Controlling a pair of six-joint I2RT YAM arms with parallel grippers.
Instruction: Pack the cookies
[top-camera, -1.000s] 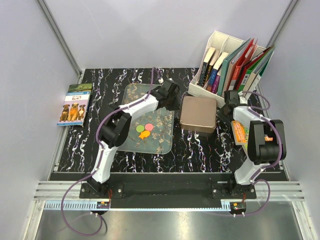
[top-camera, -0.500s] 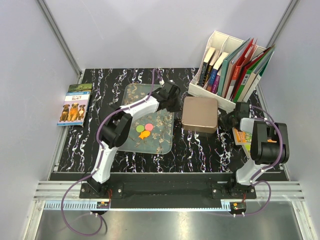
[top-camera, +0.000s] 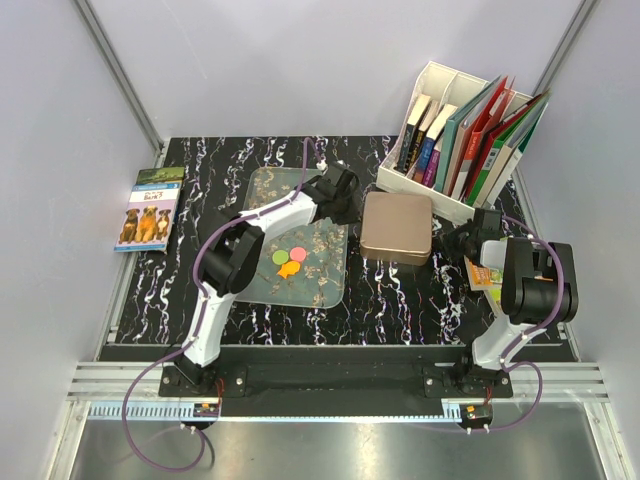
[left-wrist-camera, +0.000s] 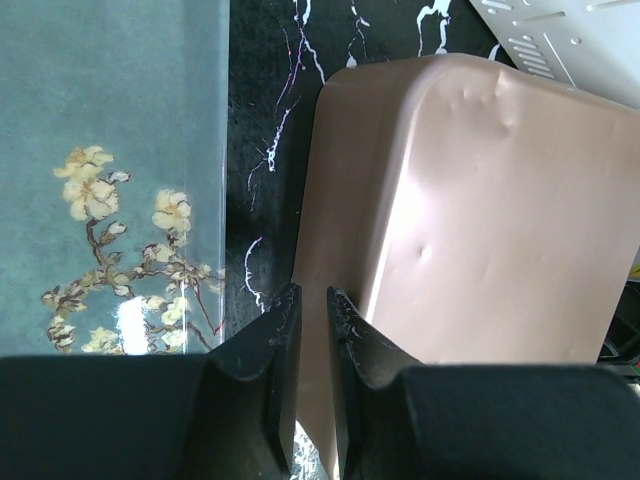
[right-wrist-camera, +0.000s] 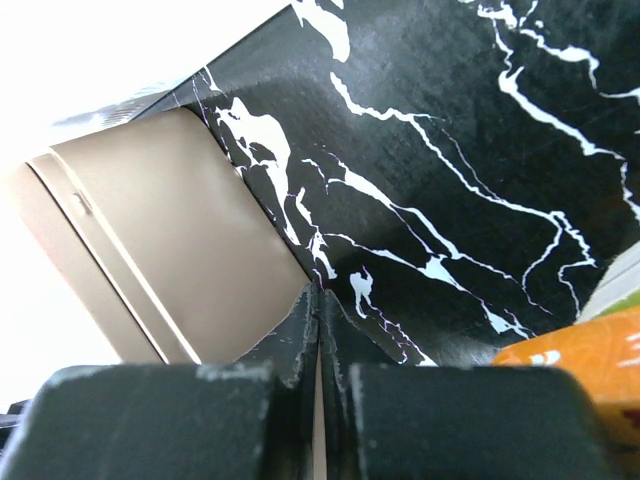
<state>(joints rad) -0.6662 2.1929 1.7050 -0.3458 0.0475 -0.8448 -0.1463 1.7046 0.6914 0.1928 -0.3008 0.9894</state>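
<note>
Here, small flat cookies (top-camera: 289, 268), green, pink, orange, side by side

The closed tin (top-camera: 398, 228) hides its inside. Seen from above, the left arm (top-camera: 270, 215) covers the left hand (left-wrist-camera: 310, 300) at the tin's left edge. The right wrist view cuts off the orange packet (right-wrist-camera: 585, 375) at the frame's corner.

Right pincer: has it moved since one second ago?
Yes. The right pincer moved toward the arm bases, away from the white book rack.
</note>
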